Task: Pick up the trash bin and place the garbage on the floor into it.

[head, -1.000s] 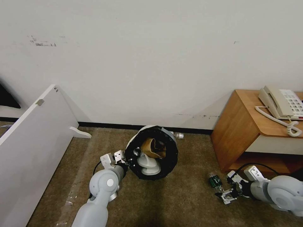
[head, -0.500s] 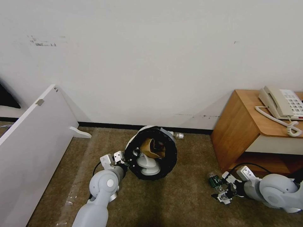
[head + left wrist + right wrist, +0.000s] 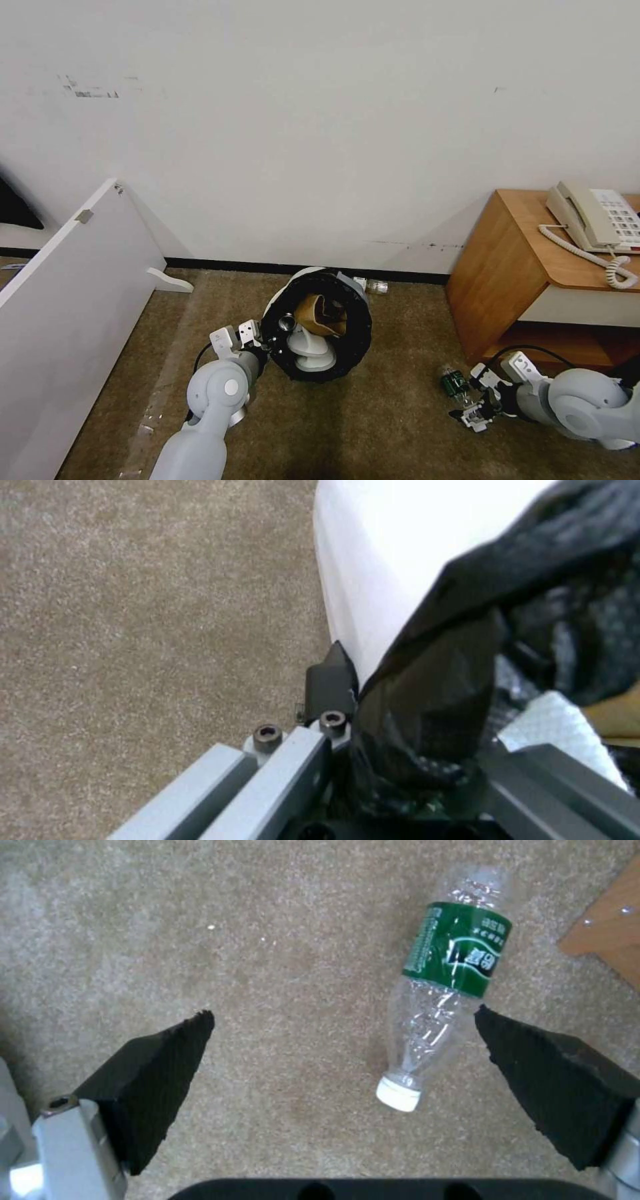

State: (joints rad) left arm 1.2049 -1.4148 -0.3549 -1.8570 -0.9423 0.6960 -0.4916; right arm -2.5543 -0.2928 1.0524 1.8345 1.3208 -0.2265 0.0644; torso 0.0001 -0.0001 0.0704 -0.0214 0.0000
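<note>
Hovering wide open at lower right, the right hand (image 3: pixel 472 408) straddles the bottle (image 3: pixel 448 985), which could roll off; left hand (image 3: pixel 261 342) pinches the trash bin (image 3: pixel 319 325) rim.

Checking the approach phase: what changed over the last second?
The right gripper moved down slightly, beside the green-labelled bottle, open, nothing grasped. The left gripper stays clamped on the trash bin rim, which edged slightly left. Bottle, floor and nightstand unchanged.

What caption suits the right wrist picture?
Open right gripper hovering over a green-labelled bottle lying on carpet.
</note>
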